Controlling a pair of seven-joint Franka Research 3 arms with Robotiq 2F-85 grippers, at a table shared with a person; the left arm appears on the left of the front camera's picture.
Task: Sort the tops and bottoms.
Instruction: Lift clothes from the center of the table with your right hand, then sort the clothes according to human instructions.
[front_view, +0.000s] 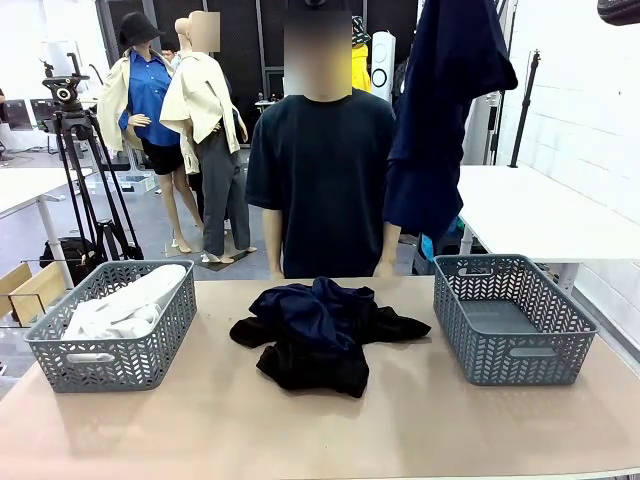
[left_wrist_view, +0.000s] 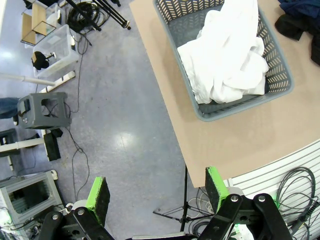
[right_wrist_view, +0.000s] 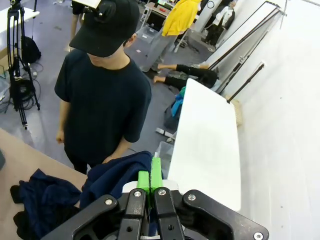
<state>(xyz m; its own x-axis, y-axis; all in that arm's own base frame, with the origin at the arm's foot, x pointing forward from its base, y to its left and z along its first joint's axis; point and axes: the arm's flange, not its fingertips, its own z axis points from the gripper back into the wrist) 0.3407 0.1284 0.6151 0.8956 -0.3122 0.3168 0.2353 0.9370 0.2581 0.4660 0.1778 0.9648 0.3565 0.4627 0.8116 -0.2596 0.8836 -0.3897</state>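
Note:
White tops (front_view: 120, 308) fill the grey left basket (front_view: 60, 360); the left wrist view looks down on the same tops (left_wrist_view: 227, 55) in their basket (left_wrist_view: 240, 107). My left gripper (left_wrist_view: 156, 192) hangs open over the floor beside the table's edge, off to the side of that basket. A heap of navy and black bottoms (front_view: 320, 330) lies mid-table. One long navy bottom (front_view: 445, 110) dangles high above the right basket (front_view: 512, 318). My right gripper (right_wrist_view: 150, 175) is shut on this navy cloth (right_wrist_view: 112, 180), its green pads pressed together.
A person in a black T-shirt (front_view: 322, 180) stands at the far edge, hands near the heap. The right basket holds nothing. A tripod (front_view: 75, 150) stands at the left, a white table (front_view: 540, 215) behind right. Floor clutter and cables (left_wrist_view: 50, 100) lie beside the table.

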